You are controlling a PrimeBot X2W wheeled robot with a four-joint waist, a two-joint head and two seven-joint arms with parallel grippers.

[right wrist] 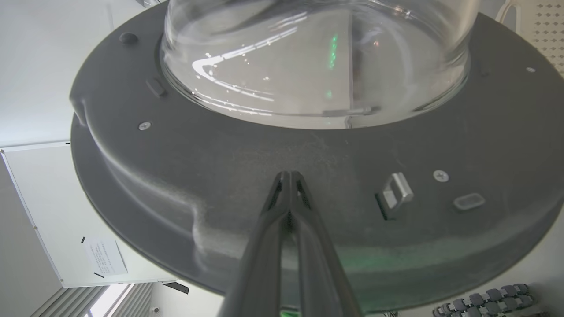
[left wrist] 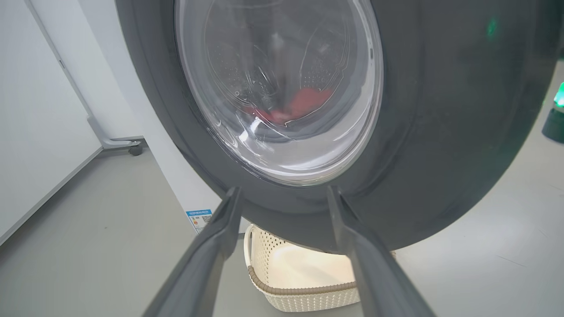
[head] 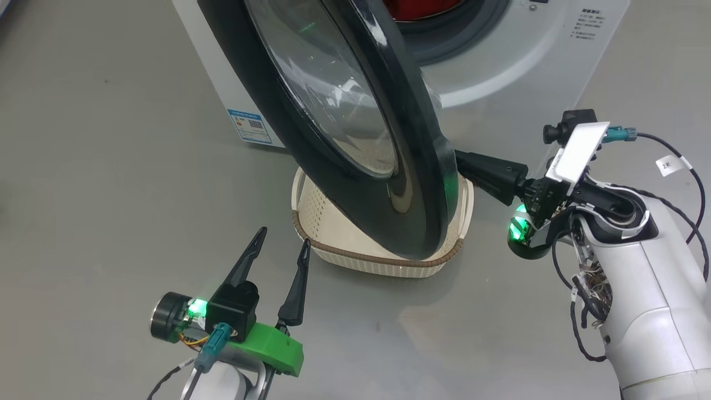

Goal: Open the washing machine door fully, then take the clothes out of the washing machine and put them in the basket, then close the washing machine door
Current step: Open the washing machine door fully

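Washing machine door (head: 411, 139): part open, we judge; clothes (head: 422, 6) not yet out, basket (head: 355, 261) seemingly empty. Our left end effector (head: 283, 239): spread, empty. Right end effector (right wrist: 288, 176): pinched closed, empty.

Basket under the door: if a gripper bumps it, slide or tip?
The basket looks like thin perforated plastic with nothing visible inside, so it is probably light. On the smooth grey floor it would likely slide at a nudge. It sits low and wide, so tipping seems unlikely.
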